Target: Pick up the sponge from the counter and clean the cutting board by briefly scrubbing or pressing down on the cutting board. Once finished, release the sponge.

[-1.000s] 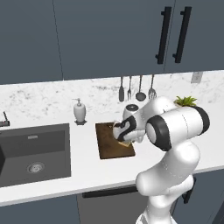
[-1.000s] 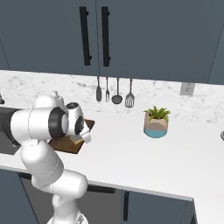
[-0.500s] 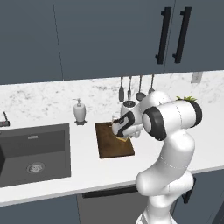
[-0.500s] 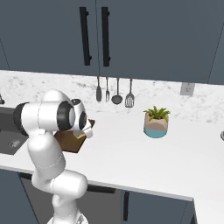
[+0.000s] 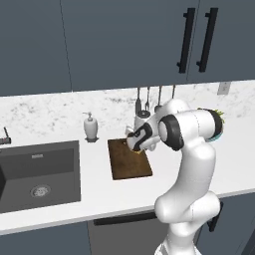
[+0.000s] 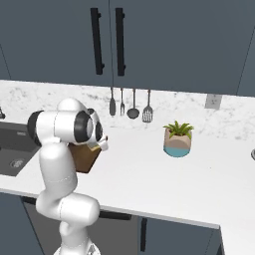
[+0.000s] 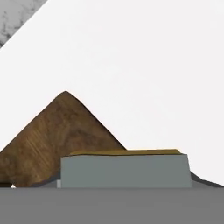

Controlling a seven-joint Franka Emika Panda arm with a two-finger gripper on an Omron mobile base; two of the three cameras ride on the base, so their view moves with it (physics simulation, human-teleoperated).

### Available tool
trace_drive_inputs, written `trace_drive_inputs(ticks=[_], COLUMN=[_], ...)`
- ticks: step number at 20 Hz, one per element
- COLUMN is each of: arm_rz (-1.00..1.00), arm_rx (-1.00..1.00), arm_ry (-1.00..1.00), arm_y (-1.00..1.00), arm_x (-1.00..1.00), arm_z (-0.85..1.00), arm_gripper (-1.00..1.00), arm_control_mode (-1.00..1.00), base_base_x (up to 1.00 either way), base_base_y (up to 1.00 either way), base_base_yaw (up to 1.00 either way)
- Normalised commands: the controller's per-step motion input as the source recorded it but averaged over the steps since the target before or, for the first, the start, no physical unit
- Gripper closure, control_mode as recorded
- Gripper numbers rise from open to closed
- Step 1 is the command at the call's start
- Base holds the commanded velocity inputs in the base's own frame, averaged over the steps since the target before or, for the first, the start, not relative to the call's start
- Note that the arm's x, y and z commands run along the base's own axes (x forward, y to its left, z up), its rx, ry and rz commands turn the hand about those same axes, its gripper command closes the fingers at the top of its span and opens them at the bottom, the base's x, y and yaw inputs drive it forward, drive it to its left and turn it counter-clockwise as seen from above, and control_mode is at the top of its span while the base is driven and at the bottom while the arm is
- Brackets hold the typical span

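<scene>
In your hand view the sponge (image 7: 124, 169) sits right at the jaws, grey-green face toward the camera, yellow edge on top, with a rounded corner of the cutting board (image 7: 61, 135) behind it on the white worktop (image 7: 153, 65). Your left base view shows the gripper (image 5: 135, 141) over the board's far right corner, yellow peeking out; the jaws grip the sponge. Your right base view adds a potted plant (image 6: 178, 139). No writing is legible.

A white soap dispenser (image 5: 90, 126) stands by the marble backsplash (image 5: 50, 107), right of the dark sink basin (image 5: 39, 172). Utensils (image 6: 132, 103) hang on the wall. A potted plant (image 6: 178, 140) sits below a wall outlet (image 6: 212, 101). Dark cabinets (image 6: 149, 40) carry black handles (image 6: 96, 40).
</scene>
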Motion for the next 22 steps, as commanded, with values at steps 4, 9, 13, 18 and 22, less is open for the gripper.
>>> trace_drive_inputs(ticks=[4, 9, 13, 18, 22], arm_rz=[-0.05, -0.05, -0.04, 0.0, 0.0], arm_rx=[0.0, 0.0, 0.0, 0.0, -0.03], arm_ry=[-0.06, -0.07, -0.02, 0.0, -0.01], arm_y=[0.0, 0.03, 0.19, 0.39, 0.36], arm_x=[0.53, 0.33, 0.3, 0.11, 0.0], arm_z=[-0.13, -0.09, 0.0, 0.0, 0.0], arm_gripper=[1.0, 1.0, 1.0, 1.0, 1.0], arm_control_mode=[-1.0, -1.0, -1.0, -1.0, -1.0], base_base_x=[0.0, 0.0, 0.0, 0.0, 0.0], base_base_y=[0.0, 0.0, 0.0, 0.0, 0.0], base_base_yaw=[0.0, 0.0, 0.0, 0.0, 0.0])
